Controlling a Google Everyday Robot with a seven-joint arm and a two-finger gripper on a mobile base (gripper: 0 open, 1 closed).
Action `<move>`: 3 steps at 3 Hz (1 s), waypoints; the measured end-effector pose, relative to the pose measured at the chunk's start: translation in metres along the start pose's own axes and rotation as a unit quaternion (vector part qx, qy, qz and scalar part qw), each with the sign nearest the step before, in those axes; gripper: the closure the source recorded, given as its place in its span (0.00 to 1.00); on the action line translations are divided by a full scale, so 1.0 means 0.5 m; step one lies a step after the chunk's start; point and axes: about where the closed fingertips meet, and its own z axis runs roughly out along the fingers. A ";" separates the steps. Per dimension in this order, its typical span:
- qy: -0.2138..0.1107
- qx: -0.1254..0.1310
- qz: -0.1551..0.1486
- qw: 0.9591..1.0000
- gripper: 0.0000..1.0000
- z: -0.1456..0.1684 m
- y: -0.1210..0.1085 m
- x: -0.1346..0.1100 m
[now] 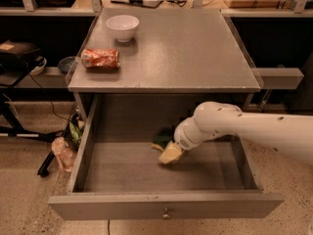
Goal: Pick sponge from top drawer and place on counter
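Inside the open drawer [86,151], my gripper [171,153] hangs low beside the sponge [163,134], which lies toward the back, so the arm dips in below the counter [186,48]; whether it has clenched, I cannot tell.

The drawer [166,200] stands open below and in front of the counter [186,48]. On the counter, the bowl [122,27] sits at the back left, with the can [100,58] before it near the left edge. The sponge [162,136] lies in the drawer, toward the back. The gripper [171,153] reaches in from the right, just in front of the sponge.
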 end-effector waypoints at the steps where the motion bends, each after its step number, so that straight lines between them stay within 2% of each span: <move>1: 0.000 0.000 0.000 1.000 0.42 0.000 0.000 0.000; 3: 0.000 0.000 0.000 1.000 0.89 0.000 0.000 0.000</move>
